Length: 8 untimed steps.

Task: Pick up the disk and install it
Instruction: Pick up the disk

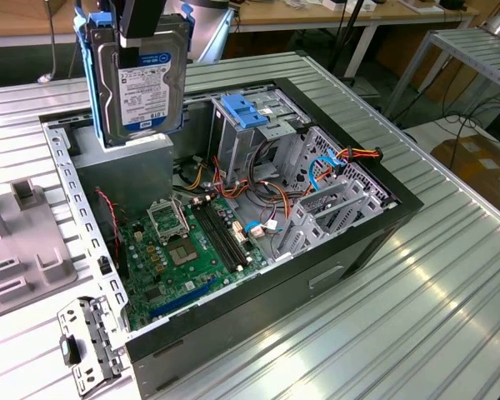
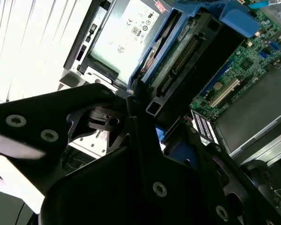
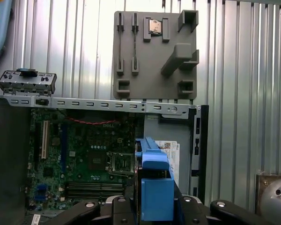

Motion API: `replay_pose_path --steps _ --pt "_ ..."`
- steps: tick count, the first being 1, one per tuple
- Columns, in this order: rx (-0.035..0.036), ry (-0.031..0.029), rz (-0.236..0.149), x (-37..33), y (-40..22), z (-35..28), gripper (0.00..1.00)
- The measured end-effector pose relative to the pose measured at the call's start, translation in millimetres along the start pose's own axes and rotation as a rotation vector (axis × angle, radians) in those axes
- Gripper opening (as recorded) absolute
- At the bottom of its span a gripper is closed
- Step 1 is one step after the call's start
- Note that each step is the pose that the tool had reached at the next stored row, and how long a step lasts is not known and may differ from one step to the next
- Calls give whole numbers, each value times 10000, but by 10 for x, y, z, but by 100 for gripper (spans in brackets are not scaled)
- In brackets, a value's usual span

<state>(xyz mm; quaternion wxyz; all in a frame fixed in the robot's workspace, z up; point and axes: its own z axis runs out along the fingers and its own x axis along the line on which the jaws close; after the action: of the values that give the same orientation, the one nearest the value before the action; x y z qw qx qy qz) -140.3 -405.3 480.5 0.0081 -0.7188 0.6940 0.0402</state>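
The disk, a silver drive with a white and blue label and blue side rails, hangs upright above the back left corner of the open computer case. My gripper is shut on its top edge. Below it lies the grey power-supply box. In the second wrist view the disk is edge-on between the black fingers. In the first wrist view its blue rail stands up between the fingers, over the case interior.
The case holds a green motherboard, loose cables and a metal drive cage with a blue plastic bracket. A grey fixture plate and a small metal bracket lie on the ribbed table beside the case.
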Motion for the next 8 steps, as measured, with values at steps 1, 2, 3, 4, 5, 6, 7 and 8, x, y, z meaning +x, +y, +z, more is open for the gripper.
replay_pose_path --steps 1,2,3,4,5,6,7,8 --pt "0 0 0 11 0 0 37" --pt "0 0 0 21 0 -1 37" --pt "0 1 0 29 0 -2 37" --pt "0 0 0 34 -1 -2 37" --pt "0 1 0 40 -1 -3 37" --pt "0 0 0 44 -1 -3 37" --pt "0 0 0 52 -1 -3 37" --pt "0 0 0 56 -2 -3 37"
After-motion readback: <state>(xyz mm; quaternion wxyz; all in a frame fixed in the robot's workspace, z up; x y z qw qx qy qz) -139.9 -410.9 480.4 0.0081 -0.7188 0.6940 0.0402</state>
